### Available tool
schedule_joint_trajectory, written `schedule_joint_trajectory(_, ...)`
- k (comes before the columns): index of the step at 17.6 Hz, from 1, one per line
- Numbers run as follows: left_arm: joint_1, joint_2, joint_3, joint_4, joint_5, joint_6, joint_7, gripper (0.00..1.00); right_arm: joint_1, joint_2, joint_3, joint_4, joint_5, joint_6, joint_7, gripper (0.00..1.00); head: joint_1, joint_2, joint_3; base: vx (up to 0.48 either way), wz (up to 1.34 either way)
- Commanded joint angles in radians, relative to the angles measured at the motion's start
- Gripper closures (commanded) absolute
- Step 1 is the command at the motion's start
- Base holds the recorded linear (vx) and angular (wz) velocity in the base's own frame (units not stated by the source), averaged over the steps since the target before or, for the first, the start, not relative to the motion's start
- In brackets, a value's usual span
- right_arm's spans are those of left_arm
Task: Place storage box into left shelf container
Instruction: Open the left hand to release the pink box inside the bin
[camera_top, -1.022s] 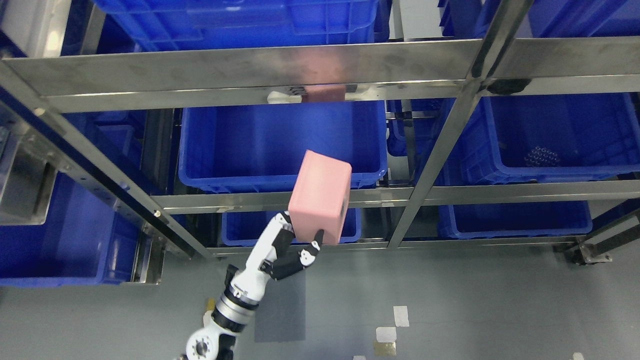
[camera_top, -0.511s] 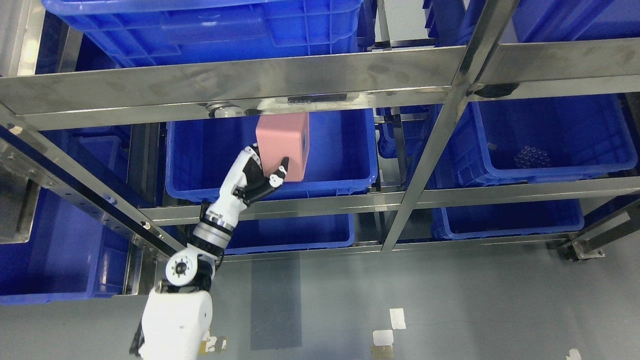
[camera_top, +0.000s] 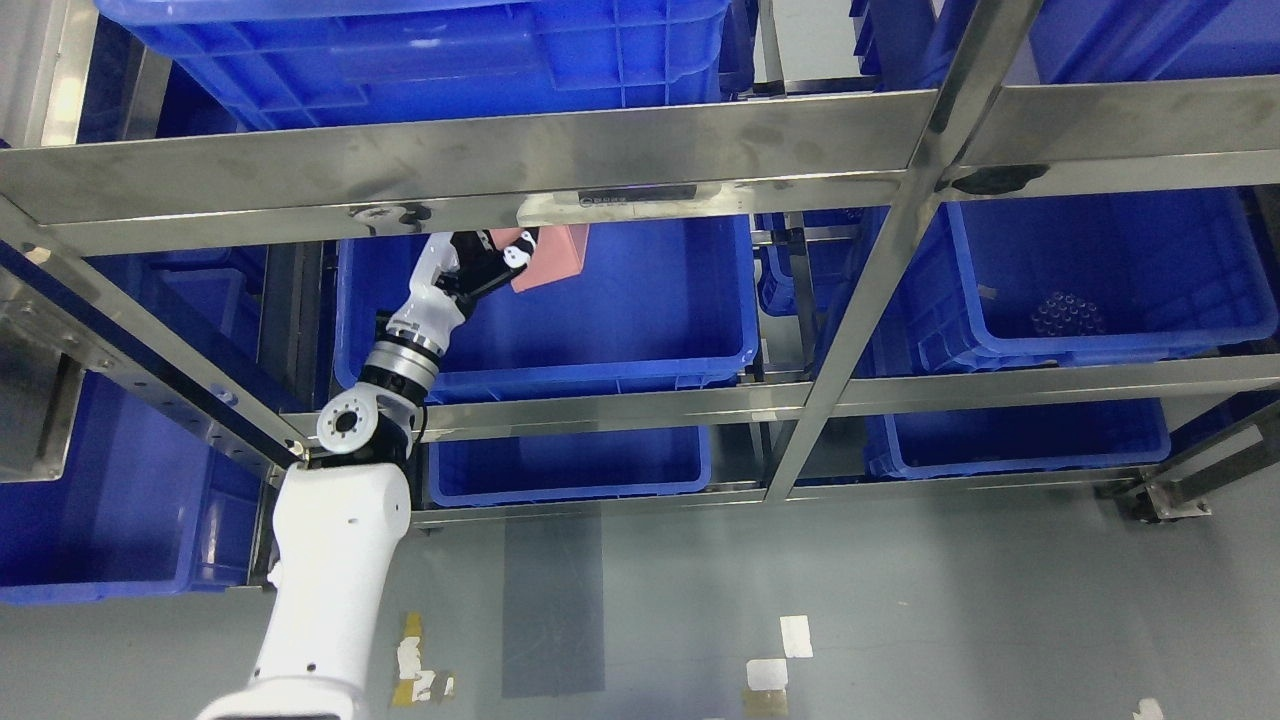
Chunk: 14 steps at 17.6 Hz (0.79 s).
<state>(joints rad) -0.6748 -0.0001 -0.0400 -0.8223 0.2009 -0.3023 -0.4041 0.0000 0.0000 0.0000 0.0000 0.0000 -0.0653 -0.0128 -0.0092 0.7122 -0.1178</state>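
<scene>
My left arm reaches up from the lower left into the shelf's middle level. Its hand (camera_top: 487, 262) is shut on the pink storage box (camera_top: 553, 258), whose upper part is hidden behind the steel crossbar (camera_top: 480, 160). The box hangs over the back of the large blue container (camera_top: 640, 320) on the left side of the shelf, above its floor. The right arm is out of the picture.
A second blue container (camera_top: 1110, 280) on the right holds a cluster of small dark balls (camera_top: 1065, 315). More blue bins sit above (camera_top: 420, 50), below (camera_top: 570, 465) and at far left (camera_top: 100, 500). A steel upright (camera_top: 860, 300) divides the two bays. Grey floor lies in front.
The left arm has stretched further up and into the shelf, carrying the pink box from the container's front rim to its back, partly behind the crossbar. The camera shifted slightly.
</scene>
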Motion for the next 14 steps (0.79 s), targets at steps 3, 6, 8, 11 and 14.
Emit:
schedule_joint_trajectory(3,-0.118,0.018,-0.038,0.368,-0.020,0.008,0.037,0.28,-0.006,-0.017,-0.003,-0.017,-0.002,0.001,-0.001,0.00,0.0000,0.000,0.000,0.000,0.00)
schedule_joint_trajectory(6,-0.118,0.018,-0.079,0.364,-0.018,0.046,0.036,0.01,-0.006,-0.017,-0.003,-0.017,-0.002,0.001,0.001,0.00,0.0000,0.000,0.000,0.000,0.00)
schedule_joint_trajectory(8,-0.127,0.018,-0.063,0.354,0.011,0.060,0.039,0.00,-0.006,-0.017,-0.003,-0.017,-0.002,0.001,-0.001,0.00,0.0000,0.000,0.000,0.000,0.00)
schedule_joint_trajectory(11,-0.134,0.018,-0.067,0.347,0.130,0.075,0.041,0.00,-0.006,-0.017,-0.003,-0.017,-0.002,0.001,-0.001,0.00,0.0000,0.000,0.000,0.000,0.00)
schedule_joint_trajectory(14,-0.170,0.018,-0.142,0.289,-0.057,0.126,0.015,0.00,-0.006,-0.017,-0.003,-0.017,-0.002,0.001,0.001,0.00,0.0000,0.000,0.000,0.000,0.00)
